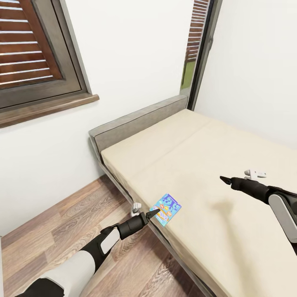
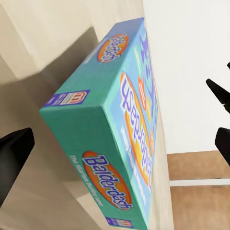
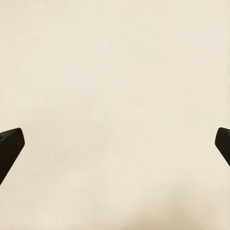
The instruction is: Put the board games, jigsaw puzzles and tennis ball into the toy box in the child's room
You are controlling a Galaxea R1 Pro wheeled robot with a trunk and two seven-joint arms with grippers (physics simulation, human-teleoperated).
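Left fingers [image 2: 14,158] spread wide either side of the light-blue board game [image 1: 166,209], not gripping. Right fingers [image 3: 12,146] wide too, over bare beige bed [image 1: 214,165]. "Balder-dash" readable on the box, lower centre at mattress edge. Wood-plank floor [image 1: 62,222] lower left, shuttered window [image 1: 29,45] upper left.

The game box [image 1: 166,209] is light blue with cartoon shapes and orange labels. It lies flat on the bed [image 1: 231,156], right at the near edge, by the wood floor. Up close, the box [image 2: 115,129] has teal sides, and an orange label reads "Balderdash". The bed has a beige mattress in 2 parts and a grey headboard against the white wall.
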